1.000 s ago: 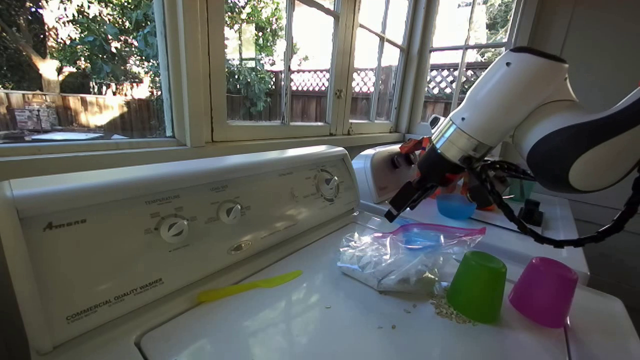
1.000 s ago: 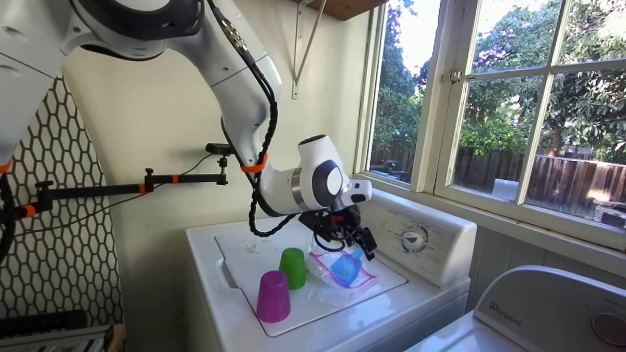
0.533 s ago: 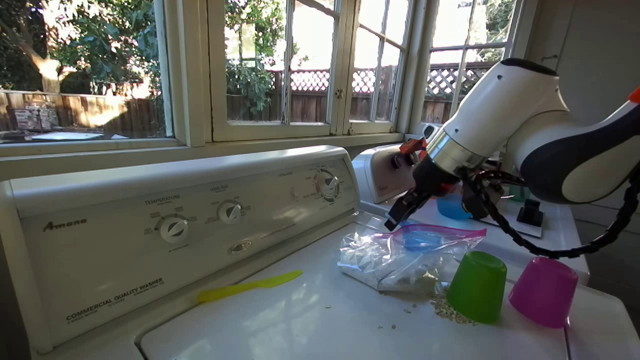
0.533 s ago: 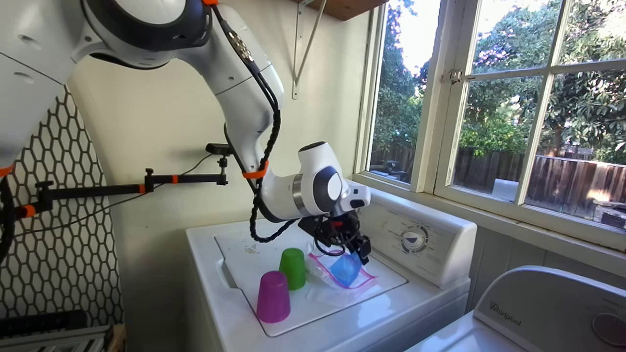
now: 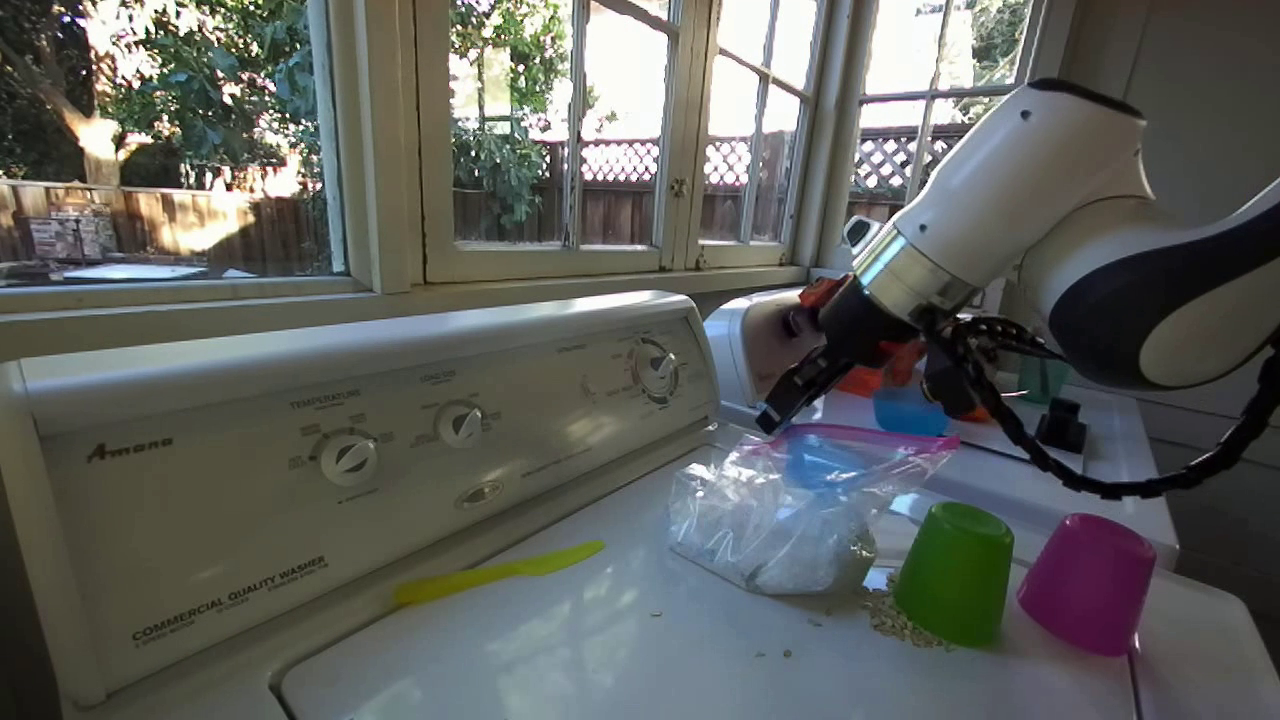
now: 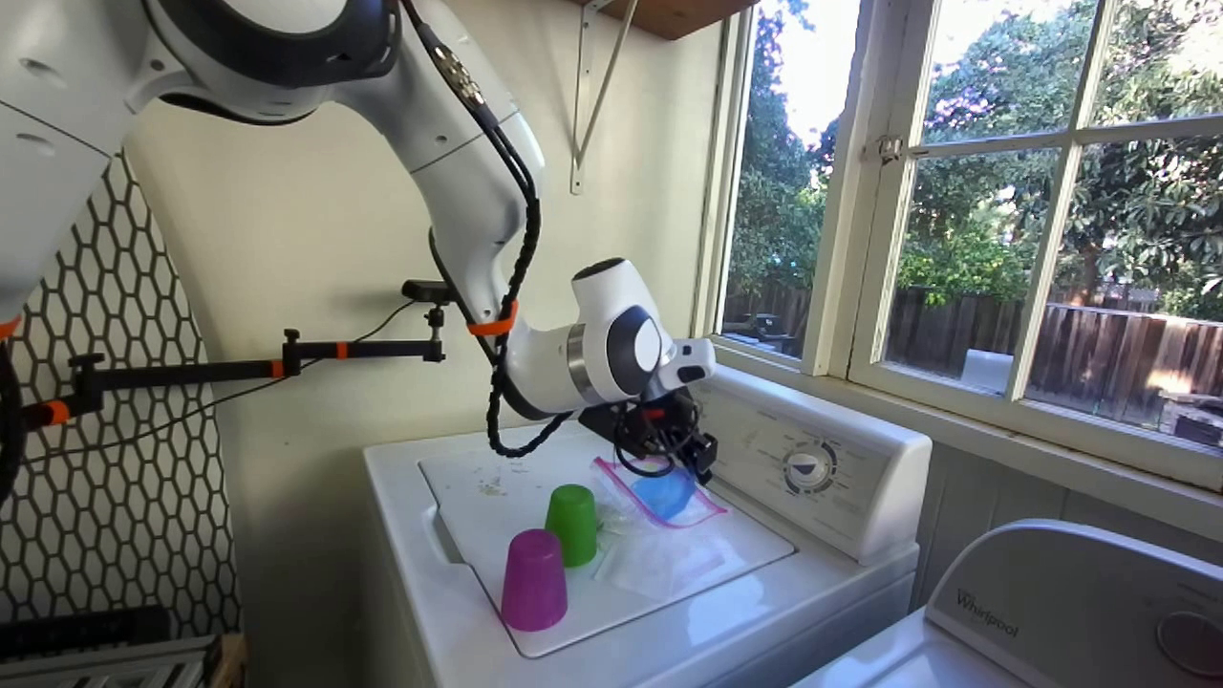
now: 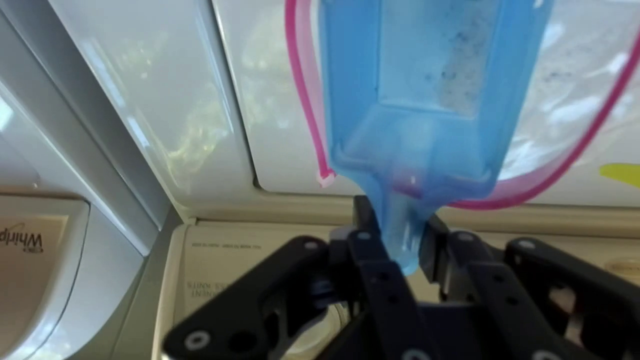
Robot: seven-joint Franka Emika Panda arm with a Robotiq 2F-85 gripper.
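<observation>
My gripper point(image 7: 400, 231) is shut on the handle of a translucent blue scoop point(image 7: 425, 135), with a finger pad on either side of it. The scoop's wide end sits in the mouth of a clear zip bag with a pink rim point(image 7: 607, 107), which bulges upward. In both exterior views the gripper point(image 5: 774, 418) slants down to the bag's upper edge. The clear bag point(image 5: 765, 545) stands on the white washer lid, pale contents at its bottom. Through the plastic, the blue scoop point(image 6: 666, 494) shows near the pink zip. The fingertips are small and dark in the exterior views.
An upturned green cup point(image 5: 955, 575) stands close beside the bag, with spilled flakes point(image 5: 900, 615) at its base. Farther along is an upturned magenta cup point(image 6: 535, 581). A yellow knife point(image 5: 500, 572) lies by the washer's control panel point(image 5: 400, 460). A blue bowl point(image 5: 908, 410) sits behind the arm.
The gripper dipped to the scoop's handle, closed on it and rose a little. The scoop and the bag's pink mouth have come up with it, and the bag has shifted slightly toward the panel.
</observation>
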